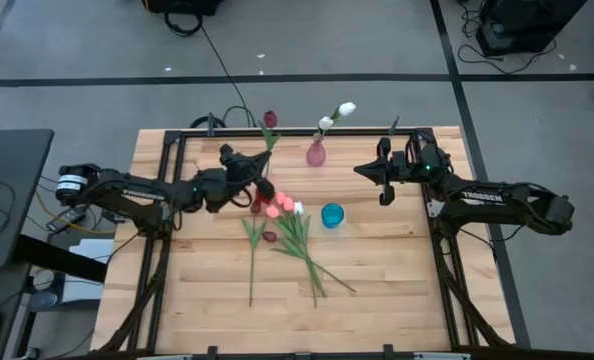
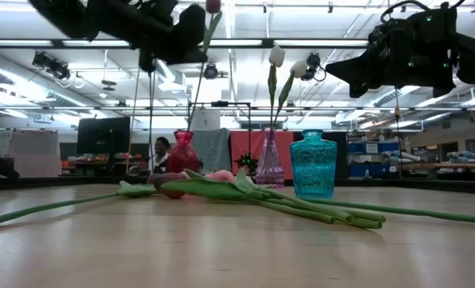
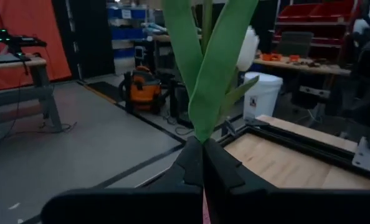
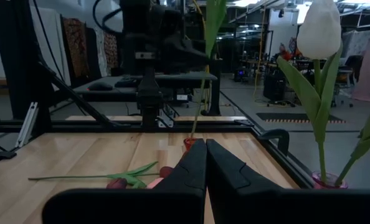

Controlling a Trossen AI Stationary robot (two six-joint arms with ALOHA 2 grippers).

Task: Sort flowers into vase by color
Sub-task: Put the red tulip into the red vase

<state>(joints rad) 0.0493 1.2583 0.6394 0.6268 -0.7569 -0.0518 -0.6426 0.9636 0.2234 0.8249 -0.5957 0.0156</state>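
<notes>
Loose flowers: artificial tulips with long thin green stems lie in a bunch on the pale wooden slatted table, pink heads and a dark maroon head among them; in the low view the stems stretch flat across the boards.
Blue vase: small turquoise glass bottle, upright just beside the bunch, nothing in it; also in the low view.
Red vase: small red glass vase, upright behind the heads; a thin stem rises from it.
Left gripper: left gripper sits above the red vase, jaws clamped on the stem of a dark maroon tulip; the left wrist view shows the fingers pressed together around the base of its green leaves.
Pink vase: pale pink glass vase, upright near the table's far edge, holding two white tulips; one white head shows at the upper right of the right wrist view.
Right gripper: right gripper hangs in the air beside the pink vase, jaws together on nothing, fingers touching.
</notes>
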